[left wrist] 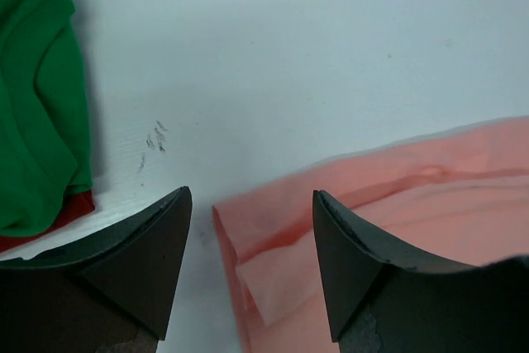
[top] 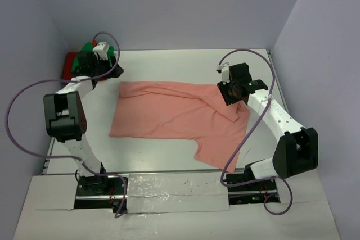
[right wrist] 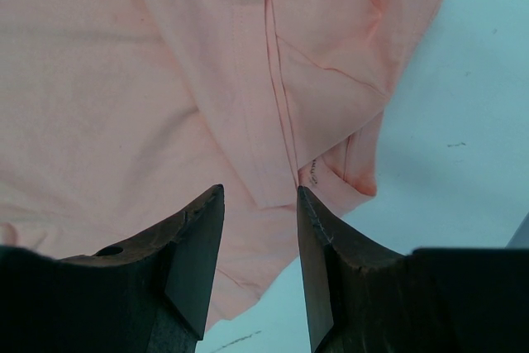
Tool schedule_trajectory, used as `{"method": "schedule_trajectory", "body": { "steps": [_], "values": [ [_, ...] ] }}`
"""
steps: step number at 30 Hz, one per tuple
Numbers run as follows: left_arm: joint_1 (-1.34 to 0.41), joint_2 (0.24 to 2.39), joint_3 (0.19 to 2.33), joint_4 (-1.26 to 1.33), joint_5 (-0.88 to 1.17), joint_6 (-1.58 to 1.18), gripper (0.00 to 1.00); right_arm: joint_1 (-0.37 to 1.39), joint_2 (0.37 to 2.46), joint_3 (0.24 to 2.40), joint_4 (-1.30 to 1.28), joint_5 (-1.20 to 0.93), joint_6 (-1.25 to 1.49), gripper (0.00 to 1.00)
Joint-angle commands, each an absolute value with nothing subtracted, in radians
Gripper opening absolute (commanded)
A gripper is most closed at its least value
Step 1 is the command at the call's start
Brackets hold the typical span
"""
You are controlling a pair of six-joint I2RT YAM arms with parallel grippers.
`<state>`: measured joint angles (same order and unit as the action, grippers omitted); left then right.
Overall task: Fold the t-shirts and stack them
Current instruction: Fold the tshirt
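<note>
Wrinkles cross the soft pink shirt (top: 169, 117) at centre, its right edge folded over. We see left gripper (left wrist: 252, 194) and right gripper (right wrist: 260, 188) both released, over its upper corners.

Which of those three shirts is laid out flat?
The salmon-pink shirt, spread out across the middle of the table. The green shirt and red shirt are folded in a stack at its far left corner.
</note>
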<state>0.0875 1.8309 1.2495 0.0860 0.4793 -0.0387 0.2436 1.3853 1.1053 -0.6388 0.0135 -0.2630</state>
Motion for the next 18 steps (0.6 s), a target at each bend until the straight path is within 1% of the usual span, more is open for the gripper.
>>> {"method": "schedule_trajectory", "body": {
  "steps": [1, 3, 9, 18],
  "values": [
    [0.092, 1.956, 1.342, 0.032, 0.483, -0.014, 0.69, 0.239, 1.387, 1.112, -0.618, 0.020, -0.267, 0.48],
    [0.095, 1.995, 1.380, -0.023, 0.509, -0.011, 0.68, 0.239, 1.387, 1.112, -0.617, 0.020, -0.267, 0.48],
    [0.097, 2.025, 1.410, -0.155, 0.581, 0.063, 0.66, 0.238, 1.402, 1.117, -0.617, 0.025, -0.270, 0.48],
    [0.103, 1.957, 1.324, -0.158, 0.617, 0.101, 0.65, 0.239, 1.414, 1.115, -0.615, 0.026, -0.268, 0.48]
  ]
}}
